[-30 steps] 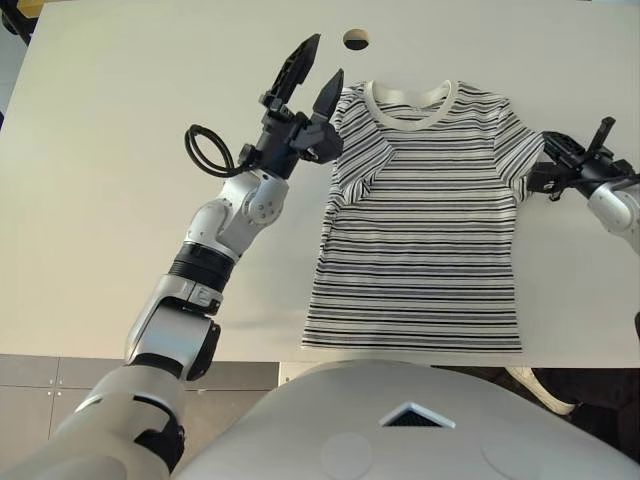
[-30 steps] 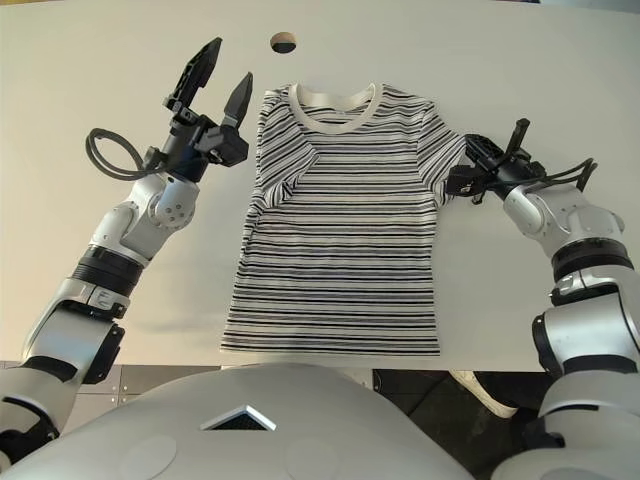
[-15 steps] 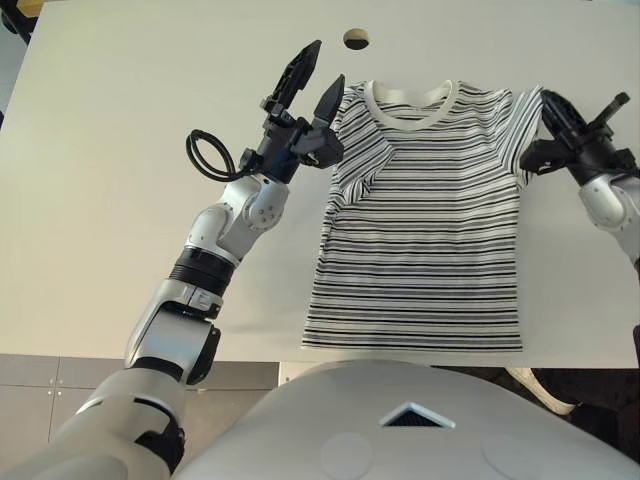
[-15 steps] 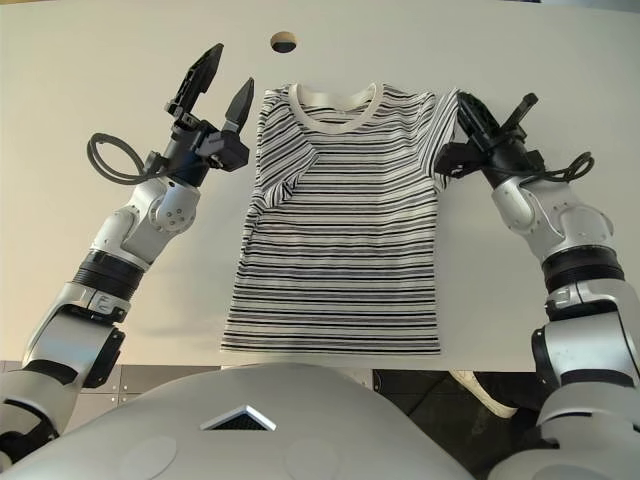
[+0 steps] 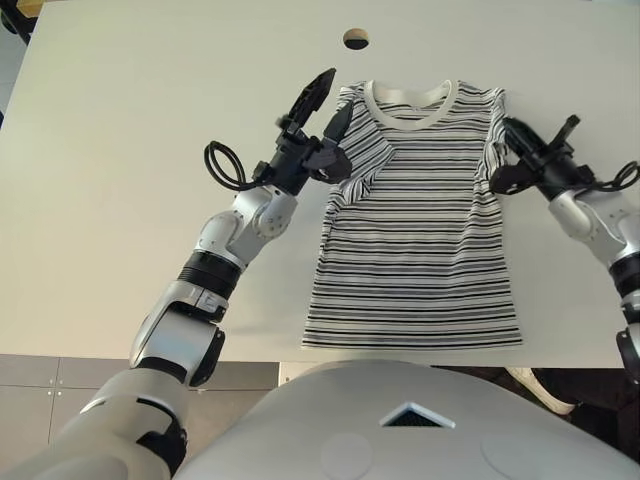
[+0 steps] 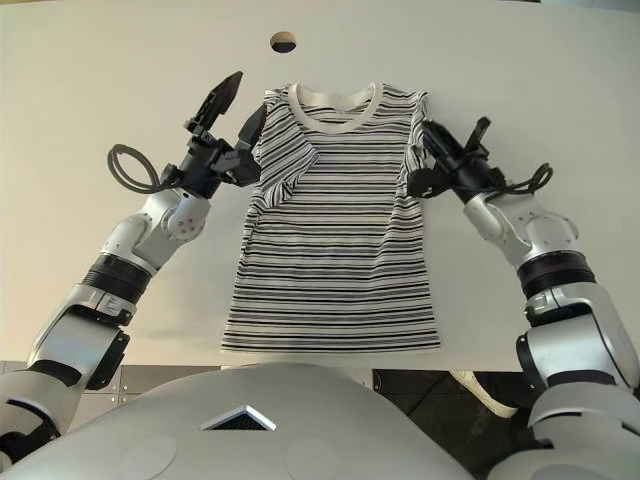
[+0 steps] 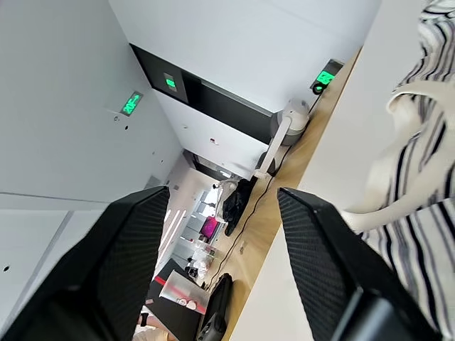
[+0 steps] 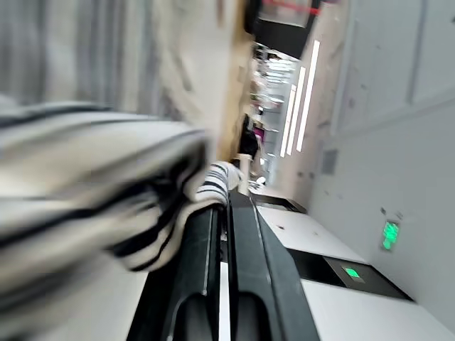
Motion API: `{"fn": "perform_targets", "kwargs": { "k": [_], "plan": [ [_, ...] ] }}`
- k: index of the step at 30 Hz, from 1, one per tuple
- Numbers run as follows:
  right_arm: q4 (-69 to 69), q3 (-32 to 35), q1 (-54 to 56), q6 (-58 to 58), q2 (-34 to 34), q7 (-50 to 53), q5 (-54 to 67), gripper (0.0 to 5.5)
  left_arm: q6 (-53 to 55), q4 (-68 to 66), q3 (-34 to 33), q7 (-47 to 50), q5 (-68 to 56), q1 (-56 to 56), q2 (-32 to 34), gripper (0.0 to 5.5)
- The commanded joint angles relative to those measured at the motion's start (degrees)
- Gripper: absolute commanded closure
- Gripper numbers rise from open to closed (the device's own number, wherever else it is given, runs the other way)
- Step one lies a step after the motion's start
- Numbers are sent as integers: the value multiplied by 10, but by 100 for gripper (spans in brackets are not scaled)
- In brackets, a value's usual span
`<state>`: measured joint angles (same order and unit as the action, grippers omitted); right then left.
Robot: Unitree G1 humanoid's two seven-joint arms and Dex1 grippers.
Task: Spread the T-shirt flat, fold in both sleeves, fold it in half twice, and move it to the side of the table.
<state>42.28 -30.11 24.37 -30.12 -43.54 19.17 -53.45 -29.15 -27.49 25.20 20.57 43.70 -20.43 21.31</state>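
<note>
- The T-shirt (image 5: 415, 240) lies front up on the table (image 5: 120, 150), with its collar at 12 o'clock and its hem at 6 o'clock, close to the table edge nearest me.
- My right gripper (image 5: 512, 138) sits at 2 o'clock from the shirt's centre. Its fingers are closed on the right sleeve (image 5: 494, 125), which is lifted off the table and stands above the shoulder.
- My left gripper (image 5: 336, 92) hovers at 10 o'clock from the shirt's centre, just beside the left shoulder. Its fingers are half open and hold nothing.
- The left sleeve (image 5: 362, 165) lies turned inward on the chest.
- From the head views I cannot tell whether my left gripper's nearer finger touches the fabric. My right gripper covers the cuff it holds.
- The right wrist view adds the grip itself: fingers (image 8: 202, 284) are almost together, with striped cloth bunched at their tips.
- The left wrist view adds the open gap between fingers (image 7: 121, 270), with the collar off to the right.
- A round hole (image 5: 354, 39) in the table lies at 1 o'clock from my left gripper.
</note>
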Motion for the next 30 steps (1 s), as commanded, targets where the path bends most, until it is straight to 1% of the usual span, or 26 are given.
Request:
{"fn": "perform_targets", "kwargs": {
  "k": [1, 7, 11, 16, 20, 22, 23, 25, 26, 28, 30],
  "plan": [
    [-10, -30, 17, -13, 18, -19, -25, 539, -3, -10, 10, -10, 7, -1, -2, 264],
    [-27, -41, 24, -9, 24, -23, -35, 539, -3, -25, 14, 0, 7, -11, -9, 264],
    [-77, -32, 9, 1, 16, -13, -42, 539, -5, -33, 13, 5, 4, -12, -11, 264],
    [-99, -19, -7, 10, 2, -23, -36, 456, -6, -33, 4, 6, 0, -16, -6, 264],
    [-143, -4, -36, 9, -17, -35, -27, 386, -12, -19, -14, -2, -9, -6, 21, 264],
    [-159, 3, -49, 12, -22, -38, -24, 339, -15, -11, -23, -7, -17, 2, 32, 264],
    [-167, 8, -58, 12, -25, -40, -22, 333, -17, -5, -27, -12, -21, 7, 37, 264],
    [-199, 28, -90, 10, -46, -47, -8, 285, -22, 12, -31, -32, -28, 22, 58, 264],
    [-234, 55, -127, 3, -68, -57, 25, 271, -36, 28, -36, -56, -44, 39, 80, 264],
    [-315, 127, -234, -16, -129, -85, 117, 265, -73, 79, -44, -127, -81, 92, 150, 264],
    [-403, 221, -371, -16, -172, -122, 205, 265, -104, 126, -44, -206, -104, 157, 235, 264]
  ]
}}
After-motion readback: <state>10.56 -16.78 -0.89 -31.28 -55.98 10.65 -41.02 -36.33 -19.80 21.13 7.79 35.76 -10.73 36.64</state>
